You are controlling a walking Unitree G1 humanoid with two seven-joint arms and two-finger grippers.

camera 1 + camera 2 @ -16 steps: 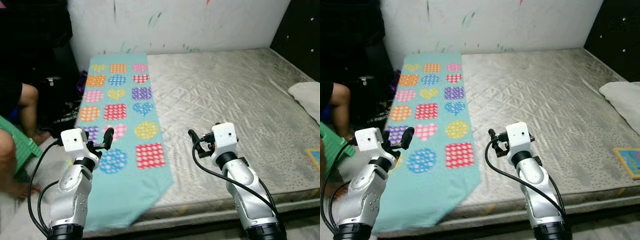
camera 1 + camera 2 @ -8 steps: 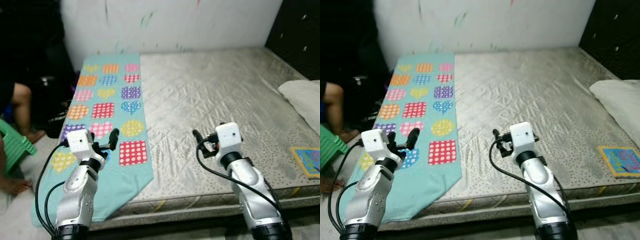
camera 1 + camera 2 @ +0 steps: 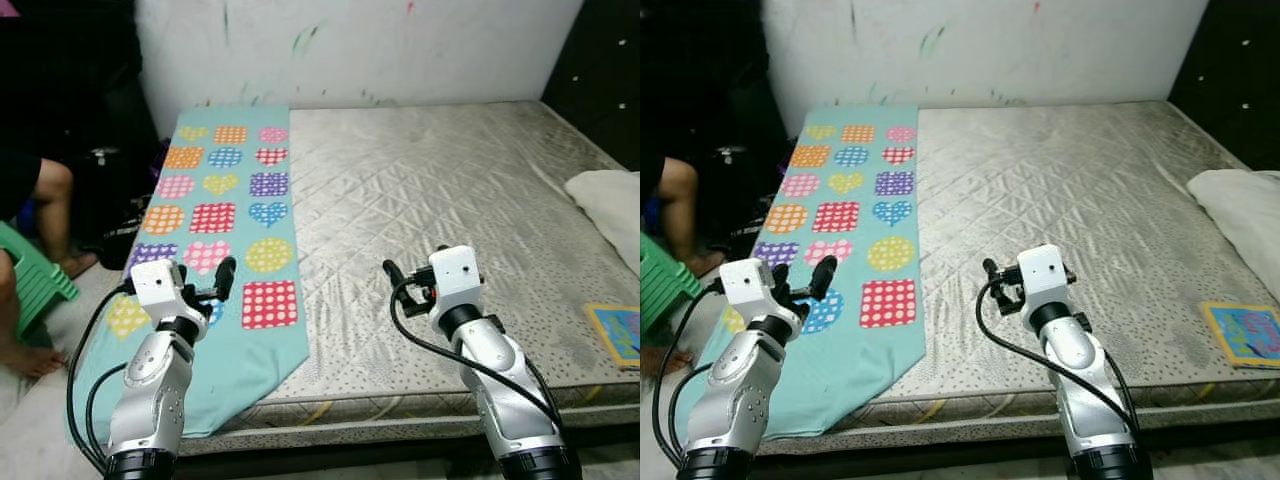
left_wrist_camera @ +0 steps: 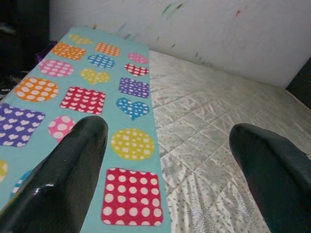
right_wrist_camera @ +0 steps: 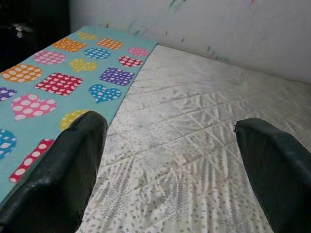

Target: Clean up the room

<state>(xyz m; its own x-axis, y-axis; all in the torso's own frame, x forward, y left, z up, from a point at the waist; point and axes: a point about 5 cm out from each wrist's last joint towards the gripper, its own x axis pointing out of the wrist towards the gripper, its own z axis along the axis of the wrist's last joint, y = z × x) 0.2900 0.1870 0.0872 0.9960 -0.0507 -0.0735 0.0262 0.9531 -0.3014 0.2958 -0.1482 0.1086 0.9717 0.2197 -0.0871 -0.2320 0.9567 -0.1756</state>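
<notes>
A teal patterned blanket (image 3: 225,215) lies along the bed's (image 3: 450,200) left edge, beneath the left gripper (image 4: 167,160). The right gripper (image 5: 170,160) hovers beside it, apparently over bare mattress. Both sets of fingers spread wide, empty.

My two arms are silver metal with rounded, jointed segments and small dark screw holes. Each wrist carries a white boxy camera housing. Black cables loop loosely from each wrist down along the forearm. My left gripper (image 3: 222,272) and right gripper (image 3: 390,272) each end in two long, glossy black fingers (image 4: 73,170) with rounded tips.
</notes>
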